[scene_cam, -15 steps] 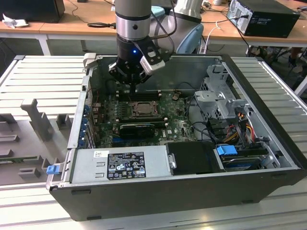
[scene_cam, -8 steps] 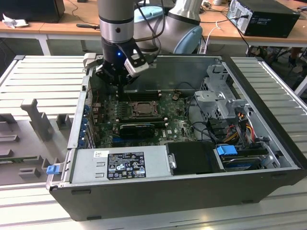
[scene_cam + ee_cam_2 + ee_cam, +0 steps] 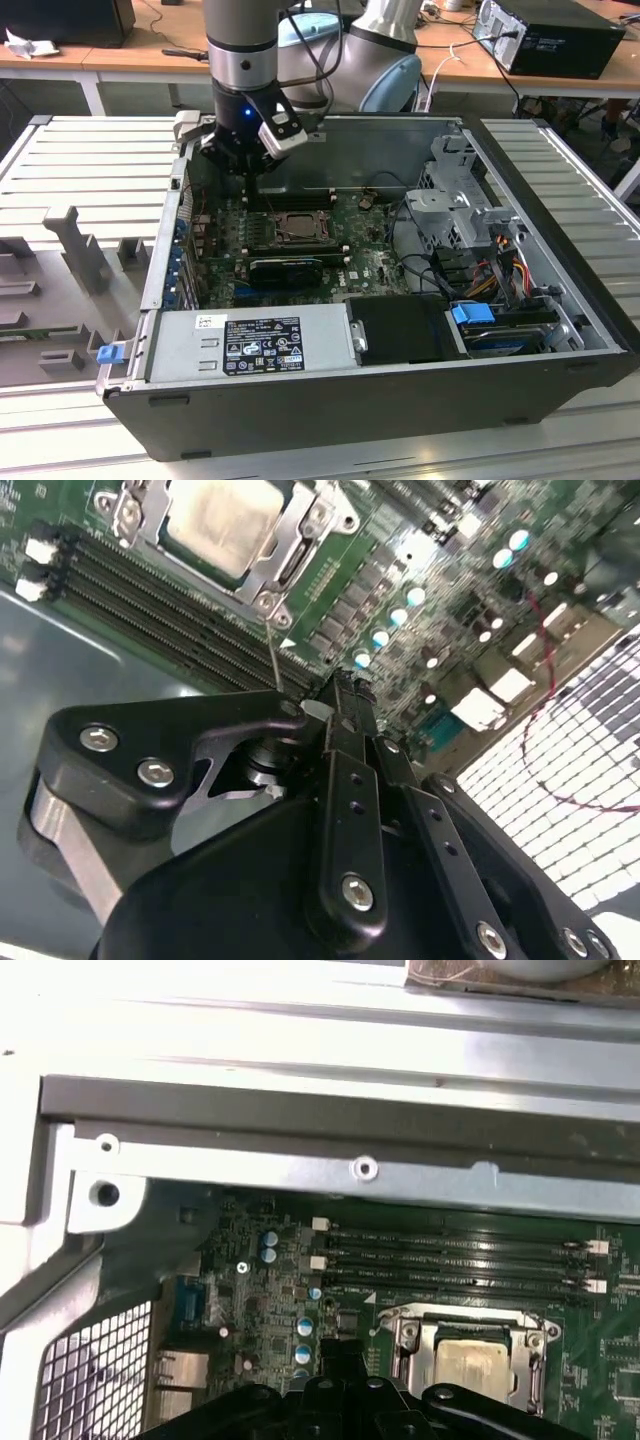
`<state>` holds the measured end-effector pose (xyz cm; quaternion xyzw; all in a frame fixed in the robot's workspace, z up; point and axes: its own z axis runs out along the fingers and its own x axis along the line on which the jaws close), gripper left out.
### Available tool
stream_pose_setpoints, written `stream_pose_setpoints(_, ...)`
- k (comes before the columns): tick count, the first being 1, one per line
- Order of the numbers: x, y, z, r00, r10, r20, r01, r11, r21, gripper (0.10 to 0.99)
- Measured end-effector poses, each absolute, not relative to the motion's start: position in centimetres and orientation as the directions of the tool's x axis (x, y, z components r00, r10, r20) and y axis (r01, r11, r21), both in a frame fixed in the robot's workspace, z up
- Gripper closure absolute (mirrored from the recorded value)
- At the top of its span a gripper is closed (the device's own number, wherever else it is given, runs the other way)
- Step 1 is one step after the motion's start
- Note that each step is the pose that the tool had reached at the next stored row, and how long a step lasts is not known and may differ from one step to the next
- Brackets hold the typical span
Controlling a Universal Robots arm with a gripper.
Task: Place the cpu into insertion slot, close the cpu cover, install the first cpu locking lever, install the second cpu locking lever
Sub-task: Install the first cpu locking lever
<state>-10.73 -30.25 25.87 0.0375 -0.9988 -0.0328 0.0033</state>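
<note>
Gripper (image 3: 345, 695) jaws are seen pressed together in the second wrist view, with nothing held between them, poised above the green motherboard (image 3: 440, 630) just beside the socket. The cpu (image 3: 222, 520) is seated in the insertion slot (image 3: 470, 1365), and the cpu cover (image 3: 290, 555) is laid flat around it. In the exterior view, the arm (image 3: 240, 60) is lowered into the open computer case (image 3: 560, 250).
</note>
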Motion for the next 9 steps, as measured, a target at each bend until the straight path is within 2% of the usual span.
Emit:
stream_pose_setpoints(3,-10.72,-29.97,25.79,-0.997,-0.075,0.003,-0.075,0.994,0.084,0.98)
stream_pose_setpoints(9,-10.6,-29.52,25.73,-0.997,-0.075,0.003,-0.075,0.994,0.084,0.98)
